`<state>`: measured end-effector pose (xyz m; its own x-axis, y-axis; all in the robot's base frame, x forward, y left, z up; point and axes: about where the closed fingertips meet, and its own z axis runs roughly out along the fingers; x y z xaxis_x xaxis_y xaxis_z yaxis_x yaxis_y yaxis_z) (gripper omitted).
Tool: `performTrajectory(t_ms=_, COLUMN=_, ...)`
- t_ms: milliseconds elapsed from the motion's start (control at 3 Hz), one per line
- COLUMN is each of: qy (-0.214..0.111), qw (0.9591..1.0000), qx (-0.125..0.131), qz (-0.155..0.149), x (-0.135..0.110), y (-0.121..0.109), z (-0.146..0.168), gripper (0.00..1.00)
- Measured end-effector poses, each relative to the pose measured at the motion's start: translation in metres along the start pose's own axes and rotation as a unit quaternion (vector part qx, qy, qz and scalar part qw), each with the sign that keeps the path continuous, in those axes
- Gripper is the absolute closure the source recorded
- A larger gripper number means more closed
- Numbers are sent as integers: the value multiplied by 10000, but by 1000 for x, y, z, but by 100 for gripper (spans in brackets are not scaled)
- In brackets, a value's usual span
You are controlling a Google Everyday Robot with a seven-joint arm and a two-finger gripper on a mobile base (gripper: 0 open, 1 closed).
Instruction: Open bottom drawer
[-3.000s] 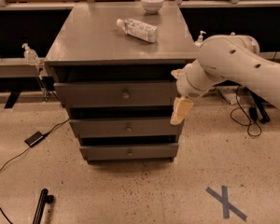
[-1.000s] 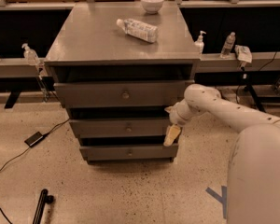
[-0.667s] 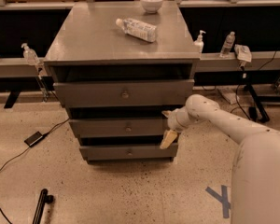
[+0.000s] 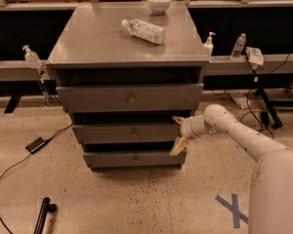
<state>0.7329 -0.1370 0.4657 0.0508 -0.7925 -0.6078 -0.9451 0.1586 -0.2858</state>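
Three grey drawers [image 4: 102, 99] stood stacked before us, the bottom drawer [image 4: 112, 160] lowest, just above the floor [image 4: 136, 199]. Our gripper [image 4: 176, 132] hung beside its upper right corner, fingers [image 4: 178, 146] apparently spread apart, gripping nothing.

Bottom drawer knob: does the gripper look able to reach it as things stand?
Probably yes. The gripper hangs at the right end of the bottom drawer, and nothing stands in front of its centre knob.
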Motion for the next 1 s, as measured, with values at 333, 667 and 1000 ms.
performTrajectory(t_ms=333, qy=-213, qw=9998, qx=21, qz=-47, x=-1, y=5, z=0, gripper=0)
performTrajectory(t_ms=667, qy=-1203, qw=9923, qx=-197, qz=-241, x=-5, y=47, z=14, gripper=0)
performTrajectory(t_ms=1000, qy=-1633, qw=9837, qx=-467, qz=-588, x=-10, y=75, z=27, gripper=0)
